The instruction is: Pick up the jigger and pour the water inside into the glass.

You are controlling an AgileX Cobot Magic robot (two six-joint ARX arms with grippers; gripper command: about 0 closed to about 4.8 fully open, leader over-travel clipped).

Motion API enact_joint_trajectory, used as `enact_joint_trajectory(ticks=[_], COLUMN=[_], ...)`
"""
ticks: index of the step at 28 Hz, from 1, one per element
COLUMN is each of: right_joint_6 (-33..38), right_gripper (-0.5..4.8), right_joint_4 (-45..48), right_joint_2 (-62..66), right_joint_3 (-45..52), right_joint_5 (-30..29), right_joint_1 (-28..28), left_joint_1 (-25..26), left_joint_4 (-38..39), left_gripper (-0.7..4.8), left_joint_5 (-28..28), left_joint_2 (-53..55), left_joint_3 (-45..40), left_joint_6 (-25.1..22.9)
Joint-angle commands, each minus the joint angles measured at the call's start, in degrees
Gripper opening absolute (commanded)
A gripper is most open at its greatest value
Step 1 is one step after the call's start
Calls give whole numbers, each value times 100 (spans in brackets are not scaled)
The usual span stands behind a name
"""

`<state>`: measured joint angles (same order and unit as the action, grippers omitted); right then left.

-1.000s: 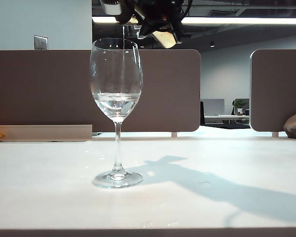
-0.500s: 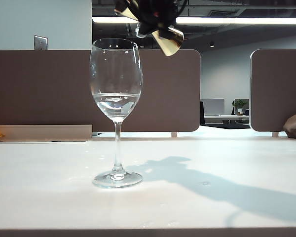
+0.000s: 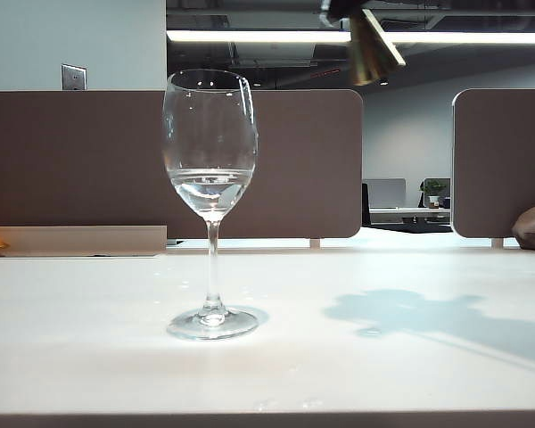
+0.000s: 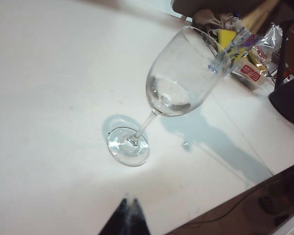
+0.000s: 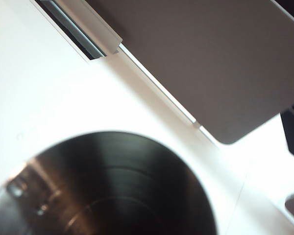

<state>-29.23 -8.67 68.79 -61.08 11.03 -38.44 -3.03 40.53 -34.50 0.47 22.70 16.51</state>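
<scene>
I read the right gripper (image 3: 339, 7), at the exterior view's top edge, clamped on the jigger (image 3: 373, 49) up right of the glass (image 3: 210, 143), whose water (image 3: 211, 183) suggests pouring's done; left gripper (image 4: 127, 221) nearby, shut and empty.

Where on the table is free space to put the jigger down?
The table is bare on both sides of the glass and in front of its foot. The right gripper holds the jigger above the right-hand patch. Clutter crowds one table edge.
</scene>
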Motion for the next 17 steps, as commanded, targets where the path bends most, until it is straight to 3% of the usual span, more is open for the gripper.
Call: enact_joint_trajectory(ticks=[1, 10, 17], right_joint_6=[315, 1250, 1528], right_gripper=[-1, -1, -1], right_joint_4=[122, 654, 1475], right_joint_2=[-872, -2218, -2267], right_joint_3=[811, 2426, 3230], right_joint_5=[-98, -299, -645], right_joint_1=[20, 20, 20], left_joint_1=[7, 7, 7], left_joint_4=[-72, -74, -74], left_gripper=[-2, -3, -2], left_joint_5=[-17, -20, -20], left_joint_2=[4, 4, 4], left_joint_3=[20, 20, 20], left_joint_6=[-2, -2, -2])
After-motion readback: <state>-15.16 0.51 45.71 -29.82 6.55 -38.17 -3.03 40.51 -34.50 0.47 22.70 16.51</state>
